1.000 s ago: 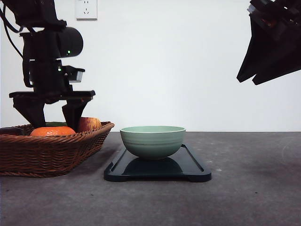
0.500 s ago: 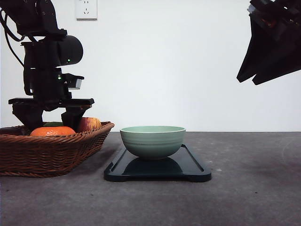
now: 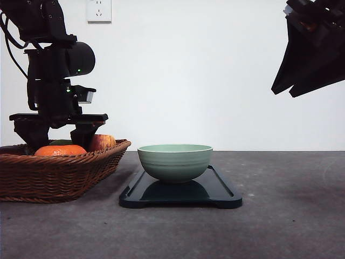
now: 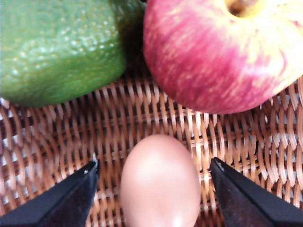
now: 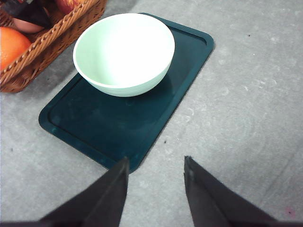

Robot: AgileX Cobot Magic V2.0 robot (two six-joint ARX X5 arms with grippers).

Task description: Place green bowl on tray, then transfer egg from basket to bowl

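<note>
The pale green bowl (image 3: 175, 162) stands upright on the black tray (image 3: 221, 191), also seen as the bowl (image 5: 124, 52) on the tray (image 5: 94, 127). The brown wicker basket (image 3: 59, 175) sits left of the tray. My left gripper (image 3: 58, 137) reaches down into it. A tan egg (image 4: 160, 182) lies on the basket weave (image 4: 61, 137) between the spread black fingers, with a gap on each side; my left gripper (image 4: 154, 175) is open. My right gripper (image 5: 156, 165) hangs open high above the table near the tray's corner, seen as the dark right gripper (image 3: 312, 48).
A red-yellow apple (image 4: 222, 52) and a green fruit (image 4: 57, 47) lie just beyond the egg. An orange (image 3: 60, 150) and the apple (image 3: 102, 142) show over the basket rim. A wall socket (image 3: 98, 9) is behind.
One second ago my left gripper stood a little higher; it has sunk into the basket. Since half a second ago it has barely moved. The right arm is still.
</note>
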